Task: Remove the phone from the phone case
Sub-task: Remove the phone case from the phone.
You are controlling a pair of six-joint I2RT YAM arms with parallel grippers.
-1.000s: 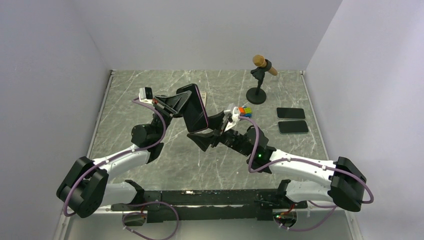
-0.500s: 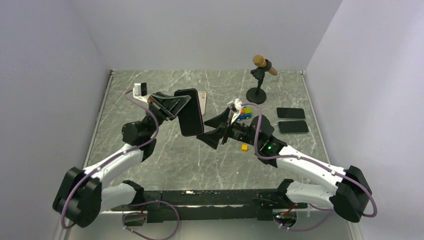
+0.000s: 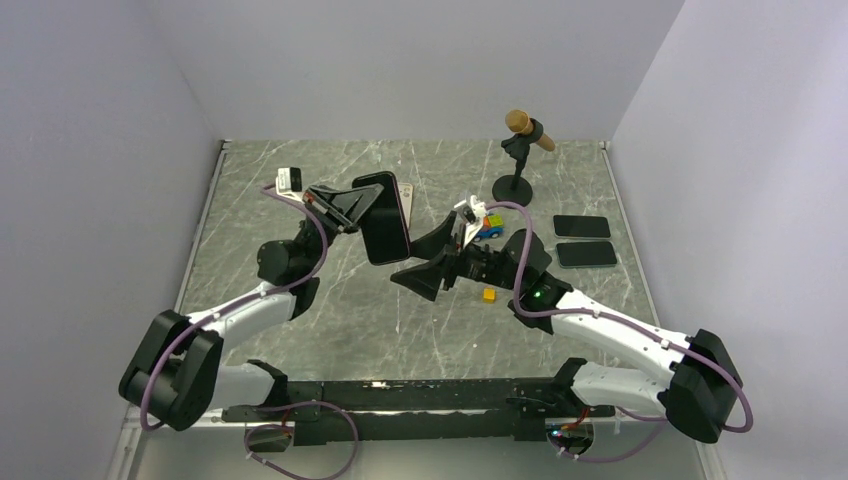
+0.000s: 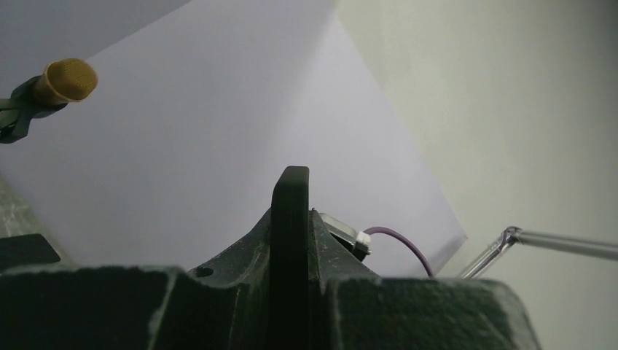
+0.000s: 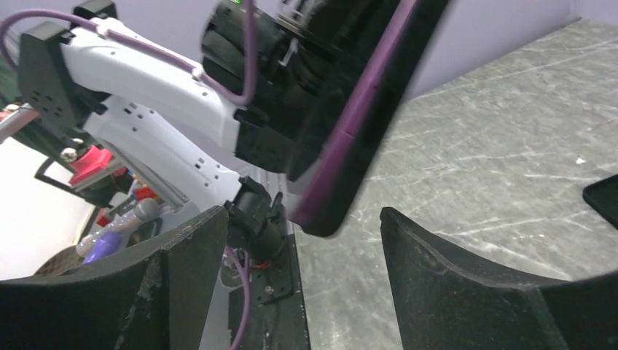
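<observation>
A black phone in a purple case [image 3: 386, 218] is held up above the table, tilted on its long axis. My left gripper [image 3: 358, 205] is shut on its upper part. In the left wrist view the phone [image 4: 290, 240] shows edge-on between the fingers. My right gripper [image 3: 420, 262] is open just right of the phone's lower end and does not touch it. In the right wrist view the phone's lower corner with the purple rim [image 5: 350, 138] hangs above the gap of the open gripper [image 5: 299, 233].
A microphone on a stand [image 3: 518, 150] is at the back right. Two black phones [image 3: 582, 226] [image 3: 587, 253] lie at the right. A small toy car [image 3: 489, 226] and a yellow block [image 3: 488, 294] lie near the right arm. A white object [image 3: 404, 192] lies behind the held phone.
The left gripper has shifted the phone slightly down and back. The right gripper has drawn away from the phone's lower end and stays open beside it.
</observation>
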